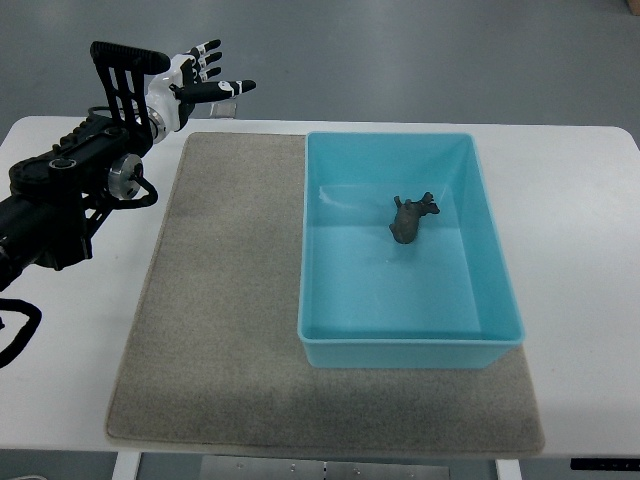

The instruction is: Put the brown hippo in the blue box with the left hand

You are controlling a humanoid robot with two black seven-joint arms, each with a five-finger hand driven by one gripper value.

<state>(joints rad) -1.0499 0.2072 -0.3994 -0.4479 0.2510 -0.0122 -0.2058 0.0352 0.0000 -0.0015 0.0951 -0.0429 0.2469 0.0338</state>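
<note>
One blue box (pixel 408 342) sits on the table, a deep open tub with pale turquoise walls, and inside it lies the brown hippo (pixel 412 217), alone on the box floor, a little toward the twelve o'clock end and just right of centre, clear of all four walls. The toy is small and dark; its pose is hard to read from up here, though its lighter end points toward one o'clock. The box rests on the right half of a grey-beige mat (pixel 215 300), its right wall reaching close to the mat's edge at three o'clock. Over at ten o'clock from the box, well apart from it, the left hand (pixel 200 82) hangs above the table's far-left corner, its white-and-black fingers (pixel 225 88) spread and relaxed, grasping nothing, pointing toward three o'clock. The black left arm (pixel 70 190) behind it runs off the picture's left edge, so the shoulder end is cut off, and a loop of black cable (pixel 18 335) at eight o'clock is only partly in view. The mat lies on a white table (pixel 580 220) with rounded corners, whose near edge is in view at six o'clock. Beyond the table at twelve o'clock is plain grey floor (pixel 400 60).
</note>
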